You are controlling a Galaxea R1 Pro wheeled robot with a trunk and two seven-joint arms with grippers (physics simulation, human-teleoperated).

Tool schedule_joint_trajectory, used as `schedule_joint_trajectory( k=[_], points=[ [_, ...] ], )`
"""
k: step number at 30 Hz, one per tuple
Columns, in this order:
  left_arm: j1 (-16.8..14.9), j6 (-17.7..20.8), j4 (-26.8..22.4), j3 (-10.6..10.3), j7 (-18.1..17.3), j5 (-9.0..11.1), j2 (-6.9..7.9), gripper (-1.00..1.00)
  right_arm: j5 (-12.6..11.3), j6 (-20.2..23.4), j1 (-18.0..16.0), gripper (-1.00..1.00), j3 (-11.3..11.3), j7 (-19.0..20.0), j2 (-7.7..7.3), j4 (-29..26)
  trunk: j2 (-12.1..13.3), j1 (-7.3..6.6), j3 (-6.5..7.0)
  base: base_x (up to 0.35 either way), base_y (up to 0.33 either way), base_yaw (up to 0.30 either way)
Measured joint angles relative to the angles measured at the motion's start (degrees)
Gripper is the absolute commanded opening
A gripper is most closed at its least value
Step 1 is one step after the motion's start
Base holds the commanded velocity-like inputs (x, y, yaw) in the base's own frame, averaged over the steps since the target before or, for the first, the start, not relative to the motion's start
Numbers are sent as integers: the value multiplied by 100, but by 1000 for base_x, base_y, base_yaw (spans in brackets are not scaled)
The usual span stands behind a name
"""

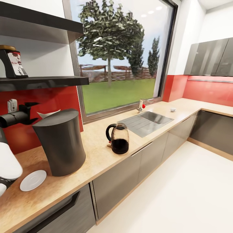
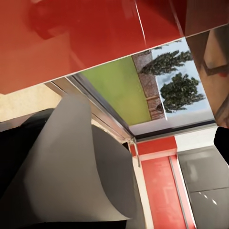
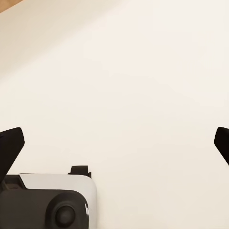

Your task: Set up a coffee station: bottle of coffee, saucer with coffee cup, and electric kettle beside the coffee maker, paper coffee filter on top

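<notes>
Head view, nearest first: the saucer [image 1: 33,180] lies flat on the tabletop [image 1: 97,155], just beside the coffee maker [image 1: 60,142]. Behind the maker's lid the left end effector [image 1: 30,111] is open beside the paper coffee filter [image 1: 48,113], which sits above the lid's rear edge. Farther along stands the electric kettle [image 1: 118,138], then the sink [image 1: 147,122]. On the kitchen shelf [image 1: 45,81] stands the bottle of coffee [image 1: 12,62]. Over pale floor [image 3: 143,86], the right end effector [image 3: 117,143] is spread wide, released.

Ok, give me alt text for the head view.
A dark coffee maker stands on a tan kitchen countertop, the left gripper open beside a paper coffee filter at its lid; saucer and electric kettle flank it.
</notes>
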Motion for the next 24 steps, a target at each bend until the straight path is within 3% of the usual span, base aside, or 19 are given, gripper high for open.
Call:
schedule_joint_trajectory(
  k=[24],
  points=[
    [5, 2, 0, -21, -12, -6, 367, 100, 0, 0, 0, 100, 8, 2, 7, 1, 0, 0, 0, 0, 0, 0]
  ],
)
